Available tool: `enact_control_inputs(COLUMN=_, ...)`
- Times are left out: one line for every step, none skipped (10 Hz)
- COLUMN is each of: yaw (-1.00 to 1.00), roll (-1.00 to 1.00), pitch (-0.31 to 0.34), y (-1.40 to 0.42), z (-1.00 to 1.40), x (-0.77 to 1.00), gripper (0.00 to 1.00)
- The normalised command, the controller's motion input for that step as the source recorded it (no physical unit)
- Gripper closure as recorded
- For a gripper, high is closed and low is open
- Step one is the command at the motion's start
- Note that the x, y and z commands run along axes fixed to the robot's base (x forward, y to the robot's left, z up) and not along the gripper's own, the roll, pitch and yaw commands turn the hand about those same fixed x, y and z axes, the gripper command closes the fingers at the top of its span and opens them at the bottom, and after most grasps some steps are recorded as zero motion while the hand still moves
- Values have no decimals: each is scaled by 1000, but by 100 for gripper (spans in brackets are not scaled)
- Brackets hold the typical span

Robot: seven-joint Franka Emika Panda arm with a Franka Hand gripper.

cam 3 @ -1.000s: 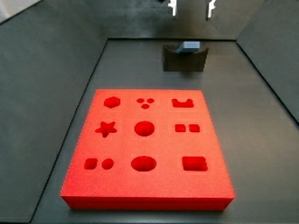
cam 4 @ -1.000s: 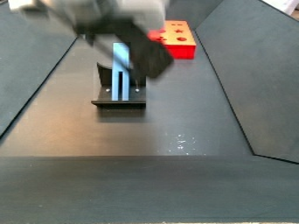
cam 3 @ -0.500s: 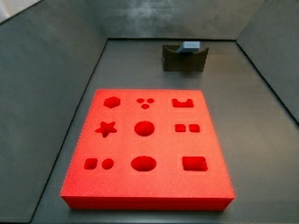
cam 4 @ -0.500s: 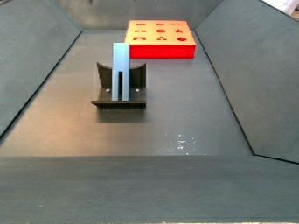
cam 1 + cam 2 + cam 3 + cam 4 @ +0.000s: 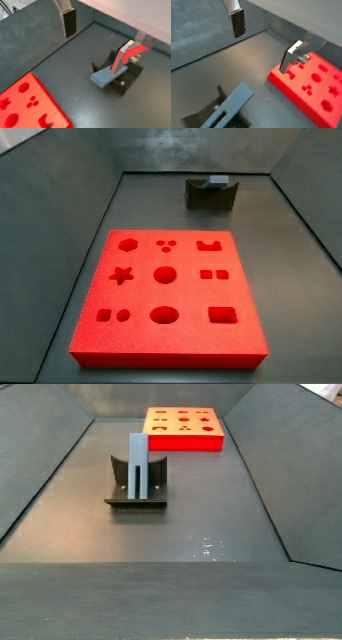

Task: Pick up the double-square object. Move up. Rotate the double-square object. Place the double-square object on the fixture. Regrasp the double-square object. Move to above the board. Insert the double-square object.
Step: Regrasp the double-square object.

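Blue-grey, the double-square object (image 5: pixel 138 466) leans at a slant in the notch of the fixture (image 5: pixel 136 496), propped there, I judge, so I can take a fresh grip along it. The fixture sits on the dark desk (image 5: pixel 201 524), with the red board (image 5: pixel 185 431) well apart at about one o'clock in a side view. My pincer (image 5: pixel 100 31) hangs above, out of both side views, spread wide, gripping and touching nothing.
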Motion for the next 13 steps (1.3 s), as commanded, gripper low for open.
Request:
enact_control_inputs(yaw=34, roll=1000, pitch=21, y=-45, z=17, x=3, gripper=0)
enact_control_inputs(yaw=35, roll=1000, pitch=21, y=-34, z=17, x=6, gripper=0)
enact_control_inputs(yaw=37, roll=1000, pitch=25, y=-23, z=16, x=5, gripper=0)
enact_control_inputs(yaw=39, roll=1000, pitch=33, y=-20, z=13, x=7, gripper=0)
enact_control_inputs(yaw=41, roll=1000, pitch=40, y=-23, z=9, x=15, gripper=0)
enact_control_inputs(yaw=43, roll=1000, pitch=43, y=-23, z=3, x=27, gripper=0)
enact_control_inputs(yaw=47, roll=1000, pitch=55, y=-26, z=-3, x=44, gripper=0)
enact_control_inputs(yaw=53, roll=1000, pitch=71, y=-30, z=0, x=60, gripper=0)
enact_control_inputs(yaw=58, roll=1000, pitch=86, y=-33, z=-2, x=72, gripper=0)
enact_control_inputs(yaw=63, roll=1000, pitch=98, y=-35, z=-6, x=83, gripper=0)
enact_control_inputs(yaw=76, roll=1000, pitch=125, y=-40, z=-7, x=99, gripper=0)
enact_control_inputs(yaw=95, roll=1000, pitch=153, y=-44, z=-2, x=104, gripper=0)
enact_control_inputs(yaw=116, roll=1000, pitch=174, y=-46, z=-6, x=107, gripper=0)
